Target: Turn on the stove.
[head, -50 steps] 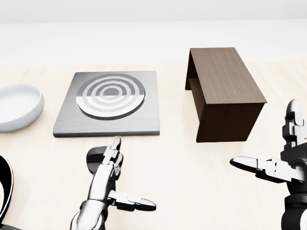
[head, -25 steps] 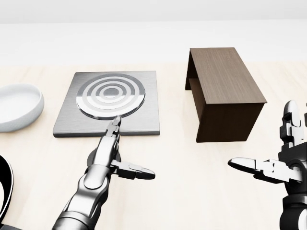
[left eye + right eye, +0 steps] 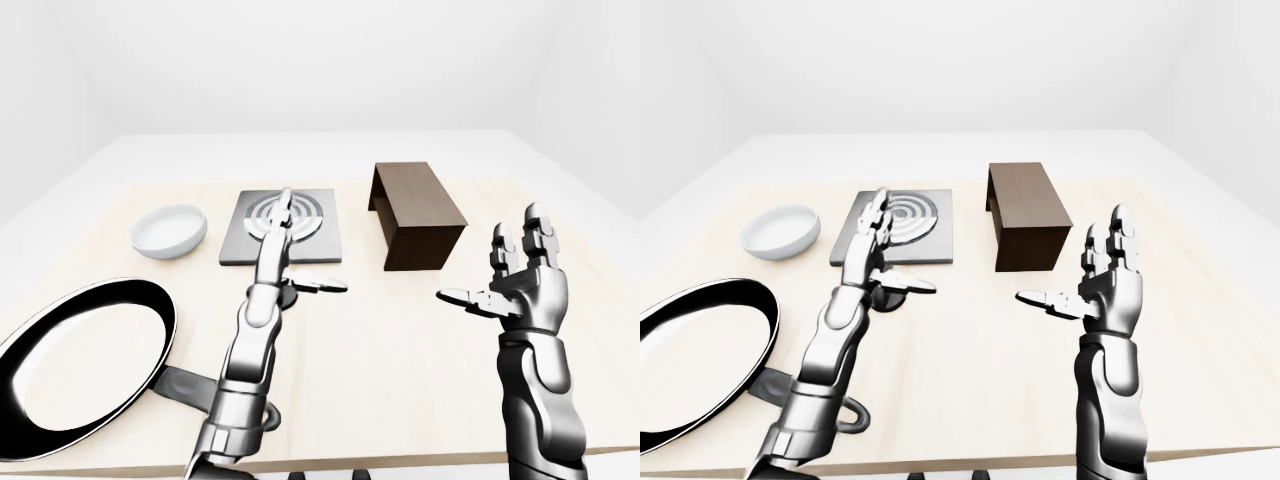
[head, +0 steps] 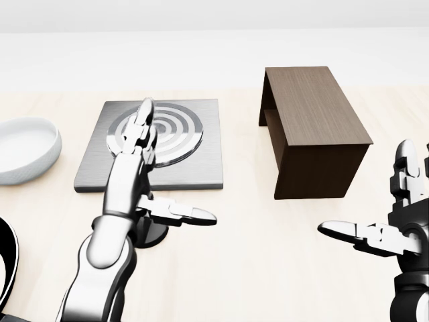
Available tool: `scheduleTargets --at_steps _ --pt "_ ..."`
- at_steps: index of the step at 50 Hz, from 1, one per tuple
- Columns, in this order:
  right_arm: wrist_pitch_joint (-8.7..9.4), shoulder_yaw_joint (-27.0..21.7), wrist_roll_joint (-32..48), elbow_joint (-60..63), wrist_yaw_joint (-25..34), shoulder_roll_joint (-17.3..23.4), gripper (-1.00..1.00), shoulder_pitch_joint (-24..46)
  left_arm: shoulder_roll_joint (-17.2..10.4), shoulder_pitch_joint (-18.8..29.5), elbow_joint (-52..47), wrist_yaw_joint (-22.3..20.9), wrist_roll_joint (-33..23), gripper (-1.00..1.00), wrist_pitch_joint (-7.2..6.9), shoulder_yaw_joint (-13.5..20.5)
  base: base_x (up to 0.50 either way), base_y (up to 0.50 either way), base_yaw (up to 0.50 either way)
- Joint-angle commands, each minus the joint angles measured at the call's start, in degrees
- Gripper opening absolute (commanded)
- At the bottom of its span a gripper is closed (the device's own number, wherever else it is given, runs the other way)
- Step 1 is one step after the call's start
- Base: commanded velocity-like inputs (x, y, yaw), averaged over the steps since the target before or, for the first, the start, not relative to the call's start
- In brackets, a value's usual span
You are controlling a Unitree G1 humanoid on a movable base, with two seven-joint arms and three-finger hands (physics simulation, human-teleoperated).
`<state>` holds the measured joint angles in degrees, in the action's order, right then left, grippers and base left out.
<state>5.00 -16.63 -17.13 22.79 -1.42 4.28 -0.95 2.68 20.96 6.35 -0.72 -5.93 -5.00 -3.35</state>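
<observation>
Right hand: my right hand (image 4: 392, 231) is spread wide at lower right of the head view, holding nothing.
Left hand: my left hand (image 4: 137, 168) is splayed, fingers (image 4: 142, 121) stretched over the burner rings, thumb pointing right.
Knob: dark knob (image 4: 153, 232) below my palm.
Stove: stove (image 4: 201, 161) at centre-left on the tabletop (image 4: 255, 268).
Box: brown box (image 4: 312, 127) to its right.

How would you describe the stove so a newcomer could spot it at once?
On the pale wooden table, look between the white bowl and the dark wooden shelf box. The stove is the flat grey square plate, alone in bearing concentric rings.
</observation>
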Motion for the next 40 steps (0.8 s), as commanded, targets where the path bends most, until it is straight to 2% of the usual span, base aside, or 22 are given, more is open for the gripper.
scheduleTargets --at_steps 1,16,25,29,40 --pt "0.00 0.2 0.2 -0.2 0.1 -0.1 1.00 -0.1 -0.1 -5.9 -17.7 -0.5 0.8 1.00 0.00 -0.9 0.00 0.00 0.00" --pt "0.00 1.0 0.9 -1.4 0.5 -0.4 1.00 -0.3 -0.5 -12.9 -27.2 0.9 4.8 1.00 0.00 -1.0 0.00 0.00 0.00" --pt "0.00 1.2 1.2 -1.2 0.6 -0.5 1.00 -0.5 -1.1 -18.4 -37.4 2.0 5.6 1.00 0.00 -1.9 0.00 0.00 0.00" --pt "0.00 1.4 1.4 -1.3 0.7 -0.5 1.00 -0.4 -1.5 -20.6 -36.9 1.9 5.5 1.00 0.00 -1.8 0.00 0.00 0.00" --pt "0.00 1.4 1.3 -0.5 0.6 -0.5 1.00 -0.3 -1.8 -21.5 -39.5 2.3 5.6 1.00 0.00 -1.2 0.00 0.00 0.00"
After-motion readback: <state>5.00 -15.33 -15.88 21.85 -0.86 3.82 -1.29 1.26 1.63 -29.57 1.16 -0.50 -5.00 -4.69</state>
